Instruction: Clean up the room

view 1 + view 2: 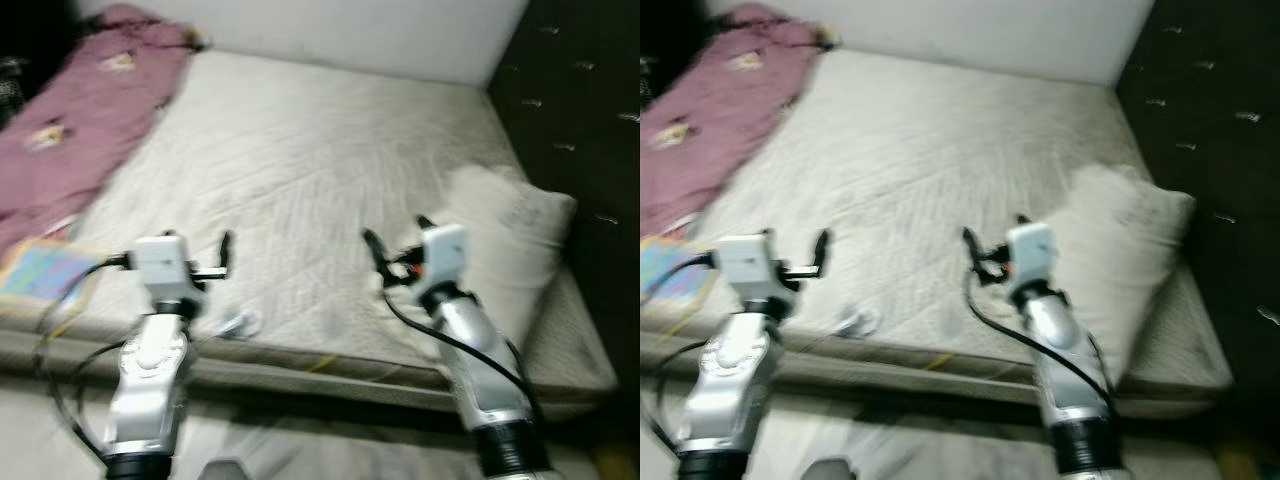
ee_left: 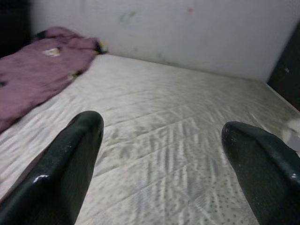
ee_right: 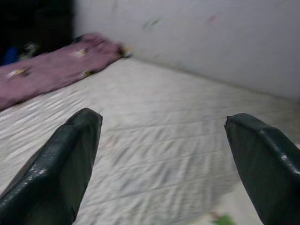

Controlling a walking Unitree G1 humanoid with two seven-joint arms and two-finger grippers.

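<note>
A bare cream mattress (image 1: 300,150) lies before me. A crumpled purple blanket (image 1: 80,110) with small printed figures runs along its far left side. A white pillow (image 1: 510,230) rests at the right edge. A small white crumpled thing (image 1: 240,322) lies near the mattress front edge, just right of my left arm. My left gripper (image 2: 161,140) hovers open over the front left of the mattress, holding nothing. My right gripper (image 1: 398,235) hovers open over the front middle, left of the pillow, also holding nothing.
A colourful flat item (image 1: 40,270) sits at the mattress's front left corner, below the blanket. A dark tufted headboard (image 1: 580,100) stands along the right side. A white wall (image 1: 380,30) closes the far end. Both eye views are slightly blurred.
</note>
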